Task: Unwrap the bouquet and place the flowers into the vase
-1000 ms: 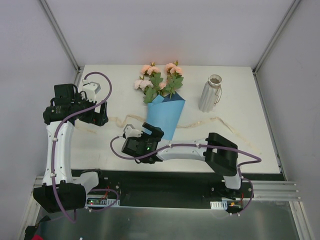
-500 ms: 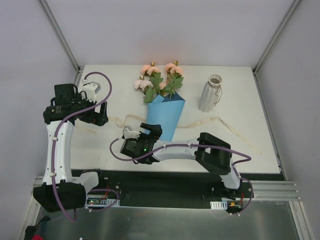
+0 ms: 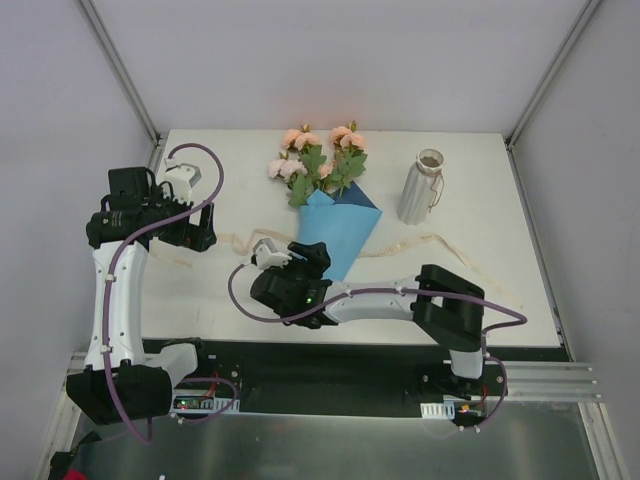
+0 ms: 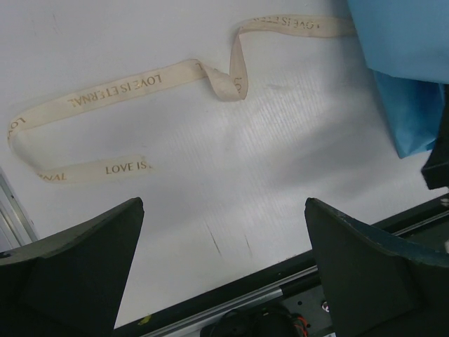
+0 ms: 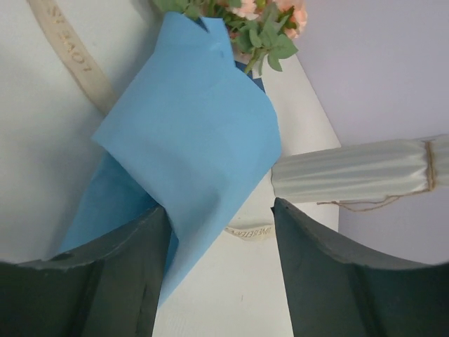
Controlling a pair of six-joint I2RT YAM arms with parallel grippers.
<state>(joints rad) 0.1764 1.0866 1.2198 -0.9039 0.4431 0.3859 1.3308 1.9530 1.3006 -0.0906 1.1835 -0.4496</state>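
Both tools apart: left tool [image 4: 223, 210] above ribbon [image 4: 126, 88], right tool [image 5: 219, 208] astride blue paper [image 5: 189, 126], stems unseen inside.

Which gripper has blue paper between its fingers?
The right gripper: a flap of blue paper runs between its fingers; the left gripper frames only table.

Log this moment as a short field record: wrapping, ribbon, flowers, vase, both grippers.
wrap: blue paper cone, lying on the white table, around the stems
ribbon: cream printed ribbon, untied, loose across the table
flowers: peach-pink roses with green leaves, in the paper, not in the vase
vase: ribbed whitish vase with twine, upright, right of the bouquet, nothing sticking out
left gripper: open, holding nothing, near the ribbon's left end
right gripper: jaws apart, paper's edge between them, at the cone's narrow end
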